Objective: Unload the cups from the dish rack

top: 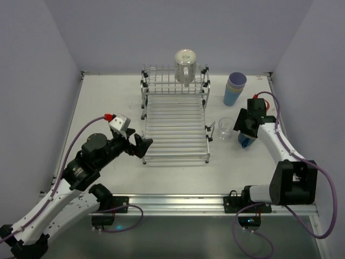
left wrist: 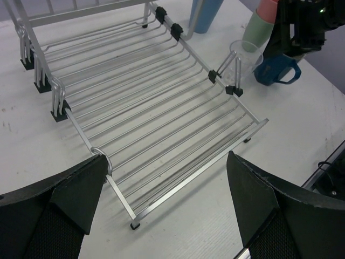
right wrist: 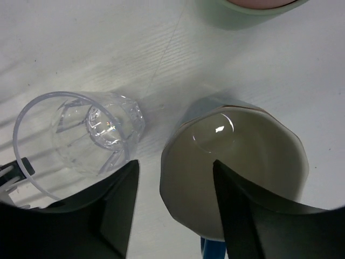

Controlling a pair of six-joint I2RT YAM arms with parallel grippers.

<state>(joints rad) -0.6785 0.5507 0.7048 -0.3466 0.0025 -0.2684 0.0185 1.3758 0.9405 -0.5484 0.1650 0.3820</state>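
Right fingers [right wrist: 108, 216] spread above the dark-blue mug [right wrist: 253, 162], its rim between them; left fingers [left wrist: 70, 199] spread near the dish rack [left wrist: 161, 108].

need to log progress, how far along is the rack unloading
Done: stacked tumblers, clear tumbler and dark-blue mug stand on the table right of the dish rack. In hand: nothing; right pincer is open over that mug's rim, left pincer open by the rack's near end. Left: the glass mug on the raised tier.

White table [top: 108, 102] (pale lavender walls [top: 32, 54])
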